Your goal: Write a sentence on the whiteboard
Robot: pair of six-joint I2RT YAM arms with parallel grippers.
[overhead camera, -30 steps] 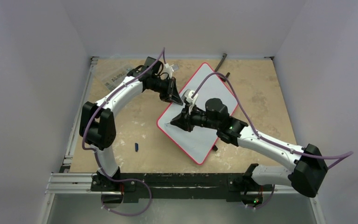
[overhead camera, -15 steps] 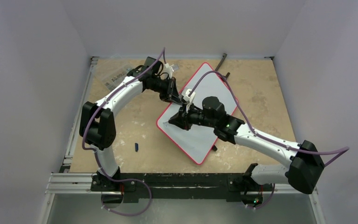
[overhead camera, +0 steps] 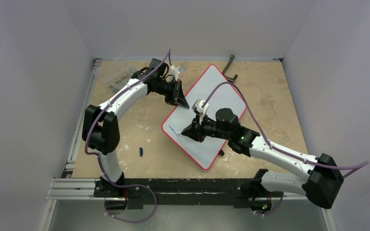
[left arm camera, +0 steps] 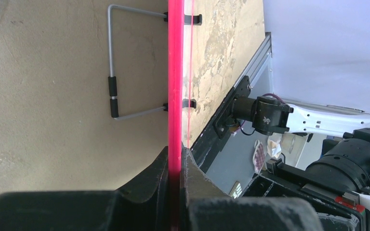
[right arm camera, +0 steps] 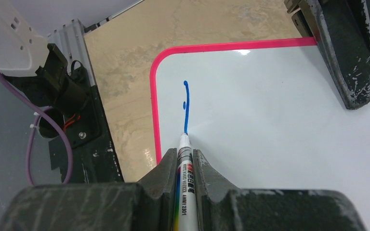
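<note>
Both arms pair glossy white shell links with chunky black joint housings. A purple cable runs along the left arm. A second purple cable arcs over the right arm, where a tiny green light glows on a black joint. Small white brackets top each wrist. The left hand and right hand have matte black, grainy, wedge-shaped fingers. The left's, at 2 o'clock in the right wrist view, are chipped pale.
</note>
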